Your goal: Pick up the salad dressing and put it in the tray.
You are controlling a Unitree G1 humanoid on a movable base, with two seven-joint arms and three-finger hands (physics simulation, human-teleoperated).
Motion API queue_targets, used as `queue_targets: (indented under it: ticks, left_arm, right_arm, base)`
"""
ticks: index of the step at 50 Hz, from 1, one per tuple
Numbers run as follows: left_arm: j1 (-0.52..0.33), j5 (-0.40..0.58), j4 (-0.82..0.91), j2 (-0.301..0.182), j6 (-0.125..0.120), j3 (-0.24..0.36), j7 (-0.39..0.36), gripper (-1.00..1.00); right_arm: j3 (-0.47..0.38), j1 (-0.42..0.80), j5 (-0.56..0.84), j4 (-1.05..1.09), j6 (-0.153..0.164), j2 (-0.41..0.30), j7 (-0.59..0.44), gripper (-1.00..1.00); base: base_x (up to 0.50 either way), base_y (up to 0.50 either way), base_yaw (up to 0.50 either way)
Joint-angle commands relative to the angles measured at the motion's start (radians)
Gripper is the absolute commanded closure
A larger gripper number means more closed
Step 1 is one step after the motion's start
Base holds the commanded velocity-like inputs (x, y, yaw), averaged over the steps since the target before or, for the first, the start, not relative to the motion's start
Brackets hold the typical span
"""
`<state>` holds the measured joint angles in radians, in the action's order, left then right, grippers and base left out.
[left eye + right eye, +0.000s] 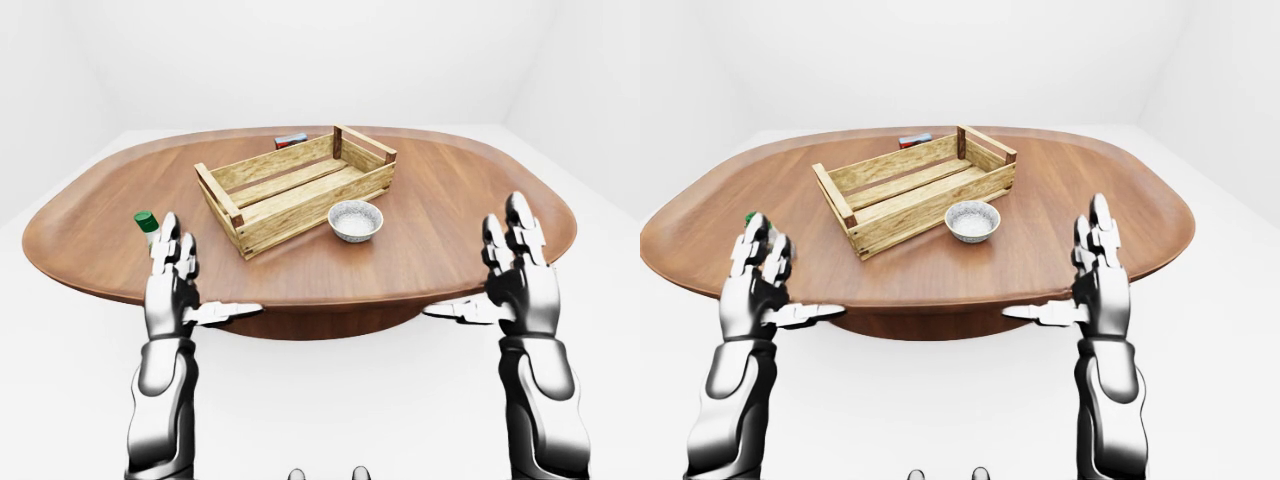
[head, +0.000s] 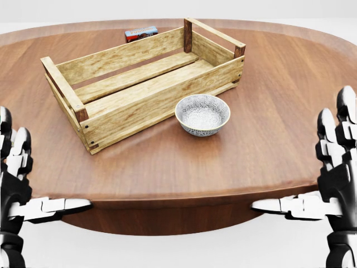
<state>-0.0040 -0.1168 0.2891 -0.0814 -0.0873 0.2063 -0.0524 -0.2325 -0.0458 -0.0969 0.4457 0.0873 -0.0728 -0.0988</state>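
The salad dressing (image 1: 146, 221) is a pale bottle with a green cap, standing near the table's left edge in the left-eye view. Only its cap and neck show above my left hand (image 1: 186, 287), which is open, fingers raised, just below the bottle. The head view does not show the bottle. The tray, a wooden slatted crate (image 2: 159, 105), lies empty at the table's middle, set at an angle. My right hand (image 1: 508, 285) is open and empty at the table's right edge, far from the bottle.
A grey patterned bowl (image 2: 202, 114) stands just right of the crate's near wall. A small red and blue box (image 2: 141, 33) lies beyond the crate. The oval brown table (image 2: 167, 167) has its near edge between my hands.
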Motion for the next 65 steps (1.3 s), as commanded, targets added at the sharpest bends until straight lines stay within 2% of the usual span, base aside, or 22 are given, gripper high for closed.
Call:
queue_targets:
  ticks: [1, 3, 4, 10, 13, 14, 16, 18, 19, 21, 25, 30, 37, 45, 52, 65]
  left_arm:
    - [-0.024, -0.107, 0.219, -0.086, 0.000, 0.219, -0.023, -1.00]
    - [-0.027, -0.122, 0.239, -0.102, 0.000, 0.258, -0.027, -1.00]
    - [-0.031, -0.140, 0.256, -0.125, 0.000, 0.304, -0.031, -1.00]
    - [-0.039, -0.224, 0.308, -0.197, 0.000, 0.473, -0.038, -1.00]
    - [-0.037, -0.262, 0.325, -0.229, 0.000, 0.539, -0.038, -1.00]
    - [-0.037, -0.263, 0.326, -0.230, 0.000, 0.540, -0.038, -1.00]
    - [-0.038, -0.304, 0.345, -0.257, 0.000, 0.599, -0.037, -1.00]
    - [-0.038, -0.333, 0.349, -0.272, 0.000, 0.628, -0.032, -1.00]
    - [-0.036, -0.340, 0.345, -0.282, 0.000, 0.646, -0.032, -1.00]
    - [-0.033, -0.352, 0.342, -0.292, 0.000, 0.665, -0.029, -1.00]
    - [-0.028, -0.384, 0.324, -0.318, 0.000, 0.713, -0.032, -1.00]
    - [-0.021, -0.400, 0.302, -0.332, 0.000, 0.732, -0.028, -1.00]
    - [-0.016, -0.425, 0.310, -0.349, 0.000, 0.768, -0.016, -1.00]
    - [-0.013, -0.397, 0.298, -0.335, 0.000, 0.735, -0.020, -1.00]
    - [-0.014, -0.408, 0.315, -0.337, 0.000, 0.746, -0.016, -1.00]
    - [-0.012, -0.384, 0.282, -0.329, 0.000, 0.733, -0.033, -1.00]
  right_arm:
    - [-0.295, -0.006, -0.099, 0.352, 0.000, -0.059, -0.082, -1.00]
    - [-0.345, -0.006, -0.110, 0.373, 0.000, -0.068, -0.096, -1.00]
    - [-0.396, -0.010, -0.131, 0.396, 0.000, -0.082, -0.111, -1.00]
    - [-0.602, 0.003, -0.235, 0.483, 0.000, -0.129, -0.140, -1.00]
    - [-0.644, -0.001, -0.261, 0.495, 0.000, -0.140, -0.134, -1.00]
    - [-0.644, -0.001, -0.262, 0.495, 0.000, -0.140, -0.133, -1.00]
    - [-0.639, 0.000, -0.265, 0.494, 0.000, -0.140, -0.126, -1.00]
    - [-0.626, -0.001, -0.251, 0.488, 0.000, -0.137, -0.121, -1.00]
    - [-0.576, -0.022, -0.153, 0.477, 0.000, -0.151, -0.122, -1.00]
    - [-0.539, -0.020, -0.056, 0.478, 0.000, -0.143, -0.137, -1.00]
    - [-0.509, 0.004, 0.028, 0.476, 0.000, -0.126, -0.157, -1.00]
    - [-0.478, 0.012, 0.085, 0.480, 0.000, -0.113, -0.180, -1.00]
    - [-0.485, 0.015, 0.116, 0.464, 0.000, -0.110, -0.193, -1.00]
    - [-0.456, 0.010, 0.166, 0.422, 0.000, -0.100, -0.192, -1.00]
    - [-0.465, -0.005, 0.142, 0.419, 0.000, -0.094, -0.229, -1.00]
    - [-0.439, -0.007, 0.188, 0.430, 0.000, -0.087, -0.260, -1.00]
  base:
    - [0.00, 0.00, 0.00]
    - [0.00, 0.00, 0.00]
    - [0.00, 0.00, 0.00]
    - [0.00, 0.00, 0.00]
    - [0.00, 0.00, 0.00]
    - [0.00, 0.00, 0.00]
    - [0.00, 0.00, 0.00]
    - [0.00, 0.00, 0.00]
    - [0.00, 0.00, 0.00]
    - [0.00, 0.00, 0.00]
    - [0.00, 0.43, 0.00]
    - [0.00, 0.50, 0.00]
    - [0.00, 0.50, 0.00]
    - [0.00, 0.50, 0.00]
    - [0.07, 0.50, 0.00]
    - [0.38, 0.41, 0.00]
